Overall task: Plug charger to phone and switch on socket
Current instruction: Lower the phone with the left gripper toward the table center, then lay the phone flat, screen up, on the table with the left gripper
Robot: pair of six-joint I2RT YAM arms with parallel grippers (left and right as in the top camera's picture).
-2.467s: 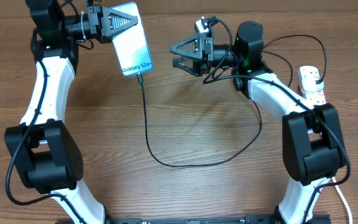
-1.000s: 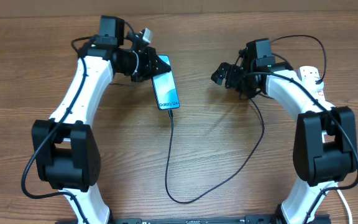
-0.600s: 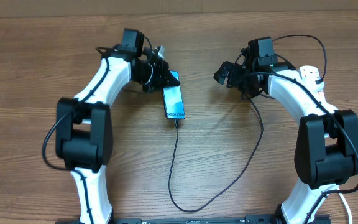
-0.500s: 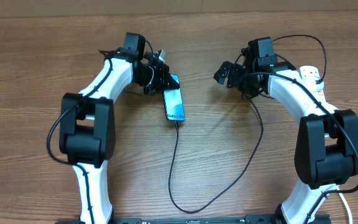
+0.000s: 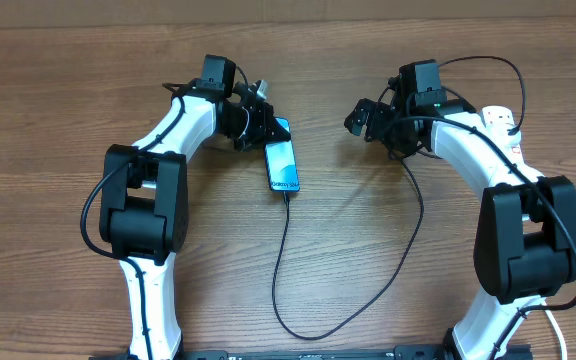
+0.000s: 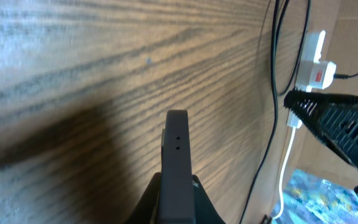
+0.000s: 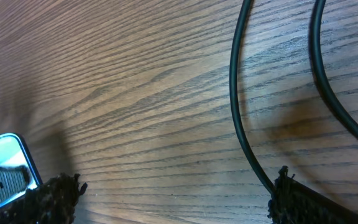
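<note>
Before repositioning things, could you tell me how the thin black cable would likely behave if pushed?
Probably floppy: the thin black cable lies in a loose curve. Apparently plugged into the slim light-blue phone, it may tug that along.

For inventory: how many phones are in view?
1. The phone lies left of centre, its far end at the left tool, the charger in its near end. No others show.

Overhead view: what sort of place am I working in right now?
Probably a robotics lab bench: a wood-grain table, two arms mounted at its near edge, and a white power strip, phone and black charger cable laid out as test props.
</note>
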